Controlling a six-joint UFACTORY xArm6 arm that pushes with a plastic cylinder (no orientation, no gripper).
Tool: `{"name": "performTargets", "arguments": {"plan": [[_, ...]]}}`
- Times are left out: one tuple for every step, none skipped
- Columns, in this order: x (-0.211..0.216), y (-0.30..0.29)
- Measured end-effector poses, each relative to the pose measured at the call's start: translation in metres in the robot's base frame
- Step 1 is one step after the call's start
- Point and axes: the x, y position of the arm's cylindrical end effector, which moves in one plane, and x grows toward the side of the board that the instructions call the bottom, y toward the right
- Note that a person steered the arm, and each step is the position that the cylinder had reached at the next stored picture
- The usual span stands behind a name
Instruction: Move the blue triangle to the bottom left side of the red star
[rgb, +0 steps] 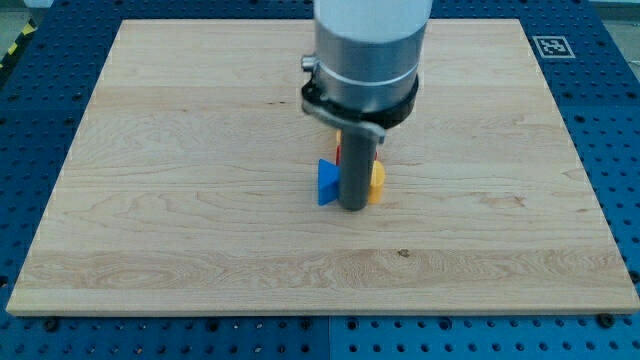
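Camera view: the blue triangle (327, 183) is seen near the middle of the wooden board (180, 150), lying flat, just to the view's left of the dark rod. The rod's lower end, my tip (354, 207), is set down on the board beside the triangle's right edge; whether the two touch cannot be told. A yellow block (377, 180) is seen on the rod's other side, its shape mostly hidden. A scrap of red block (339, 152) is visible behind the rod, toward the view's top; its shape cannot be made out, so the star is not confirmed. The three blocks are crowded close around the rod.

No gripper is carried: nothing is grasped, the rod only stands among the blocks. The grey arm housing (368, 45) is seen above it, with a dark clamp ring.

The board is pale, grained wood, resting on a blue perforated table (610, 120). A black-and-white square marker (551, 46) is noted at the board's top right corner. No readable writing is seen.
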Motion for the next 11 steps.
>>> {"name": "performTargets", "arguments": {"plan": [[-0.031,0.005],[-0.034,-0.004],[-0.015,-0.004],[0.013,-0.004],[0.019,-0.032],[0.010,-0.063],[-0.009,-0.058],[-0.031,-0.052],[-0.060,-0.052],[-0.099,-0.085],[-0.164,-0.155]]}}
